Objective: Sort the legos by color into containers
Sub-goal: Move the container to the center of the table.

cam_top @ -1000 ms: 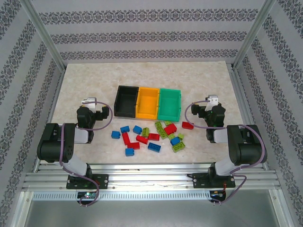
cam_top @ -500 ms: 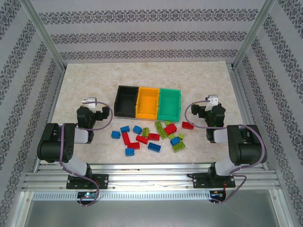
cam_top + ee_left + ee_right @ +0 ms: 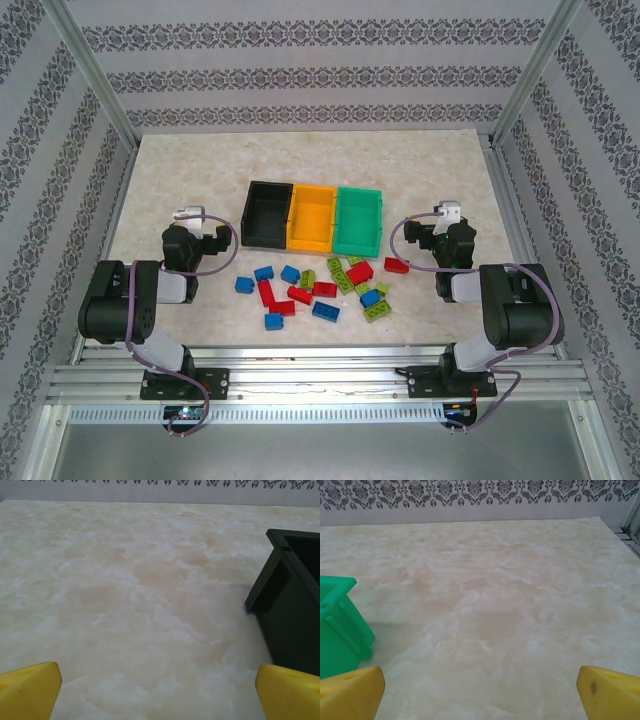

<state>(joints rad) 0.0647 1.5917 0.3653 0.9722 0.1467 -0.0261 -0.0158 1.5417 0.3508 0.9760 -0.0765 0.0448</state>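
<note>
Since all three bins (image 3: 312, 240) look empty and every one of the legos (image 3: 315, 285) is scattered on the table (image 3: 180, 170) just in front of them, I'd say sorting hasn't started. Left tool (image 3: 160, 690) and right tool (image 3: 480, 692) are both spread wide, holding nothing.

I'm looking for lettering and can't read any. The wall (image 3: 320, 78) behind the bins (image 3: 316, 188) carries bands of ornamental pattern, no words or numbers. The bins' faces look plain from here. On the bricks (image 3: 322, 288) just in front of the bins, any marks are too small for me to tell.
</note>
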